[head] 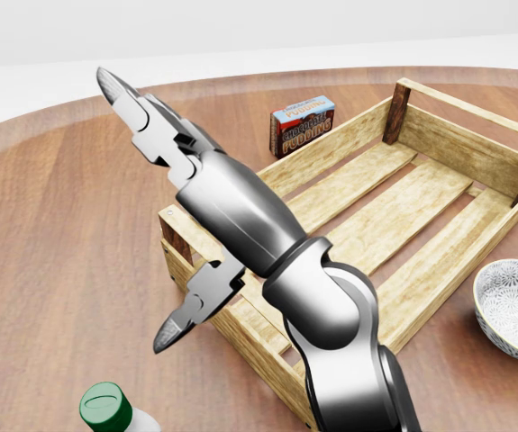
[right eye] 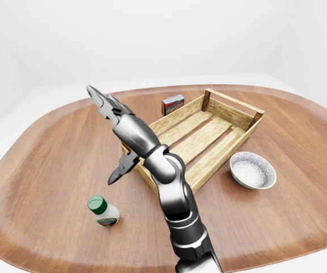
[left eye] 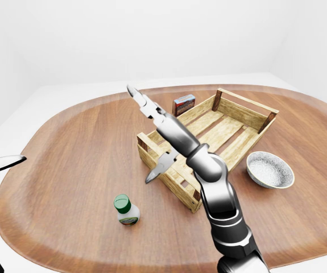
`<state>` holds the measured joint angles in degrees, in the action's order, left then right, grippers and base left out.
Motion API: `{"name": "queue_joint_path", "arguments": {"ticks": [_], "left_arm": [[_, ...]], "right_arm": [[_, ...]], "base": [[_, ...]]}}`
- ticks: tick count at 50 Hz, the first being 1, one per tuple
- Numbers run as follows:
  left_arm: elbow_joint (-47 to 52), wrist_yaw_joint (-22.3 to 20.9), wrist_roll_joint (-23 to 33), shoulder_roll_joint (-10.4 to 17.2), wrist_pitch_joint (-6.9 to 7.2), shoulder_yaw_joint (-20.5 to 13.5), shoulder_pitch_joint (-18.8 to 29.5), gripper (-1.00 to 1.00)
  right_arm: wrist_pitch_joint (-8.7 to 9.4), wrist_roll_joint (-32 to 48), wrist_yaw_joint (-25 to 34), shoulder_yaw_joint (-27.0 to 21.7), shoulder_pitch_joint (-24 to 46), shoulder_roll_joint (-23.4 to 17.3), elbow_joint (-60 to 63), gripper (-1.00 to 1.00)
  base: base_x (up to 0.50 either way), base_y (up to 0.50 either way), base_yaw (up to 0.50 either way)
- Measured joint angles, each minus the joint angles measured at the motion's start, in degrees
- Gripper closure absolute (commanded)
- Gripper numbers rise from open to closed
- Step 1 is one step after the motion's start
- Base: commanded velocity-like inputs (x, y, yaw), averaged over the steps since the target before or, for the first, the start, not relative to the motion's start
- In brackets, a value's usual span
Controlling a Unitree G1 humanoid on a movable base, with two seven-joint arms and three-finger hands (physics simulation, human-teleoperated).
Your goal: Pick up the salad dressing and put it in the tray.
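Observation:
The salad dressing (left eye: pixel 126 211) is a small bottle with a green cap, standing on the round wooden table in the lower middle of the left-eye view. The tray (left eye: pixel 236 109) is a slatted wooden crate, up and to the right of the bottle, with nothing in it. My right hand (left eye: pixel 140 135) reaches up from the bottom of the view. Its fingers are spread wide open and empty, over the crate's left corner and above the bottle. Only a fingertip of my left hand (left eye: pixel 3 164) shows at the left edge, away from the bottle.
A small chocolate box (left eye: pixel 183 104) stands just past the crate's top-left side. A patterned white bowl (left eye: pixel 270 169) sits to the right of the crate. The table's edge (left eye: pixel 15 239) curves close at the lower left.

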<state>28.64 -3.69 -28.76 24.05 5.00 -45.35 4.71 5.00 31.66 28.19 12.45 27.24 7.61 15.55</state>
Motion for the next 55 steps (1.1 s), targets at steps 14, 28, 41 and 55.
{"name": "queue_joint_path", "arguments": {"ticks": [14, 28, 41, 55], "left_arm": [[-0.1, -0.2, 0.2, -0.1, 0.0, 0.1, 0.0, -1.0], [-0.3, -0.4, 0.5, -0.2, 0.0, 0.3, 0.0, -1.0], [-0.5, -0.6, 0.7, -0.4, 0.0, 0.5, -0.1, -1.0], [-0.7, -0.7, 0.7, -0.5, 0.0, 0.6, -0.1, -1.0]], "right_arm": [[0.0, 2.4, 1.2, 2.9, -4.2, 1.9, -3.4, -1.0], [0.0, 4.4, 3.0, 4.7, -7.3, 2.4, -6.2, -1.0], [0.0, 5.9, 4.2, 6.6, -10.3, 2.6, -10.5, -1.0], [0.0, 7.7, 5.0, 9.7, -13.4, 3.8, -15.8, -1.0]], "base": [[0.0, 0.0, 0.0], [0.0, 0.0, 0.0], [0.0, 0.0, 0.0], [0.0, 0.0, 0.0]]}}
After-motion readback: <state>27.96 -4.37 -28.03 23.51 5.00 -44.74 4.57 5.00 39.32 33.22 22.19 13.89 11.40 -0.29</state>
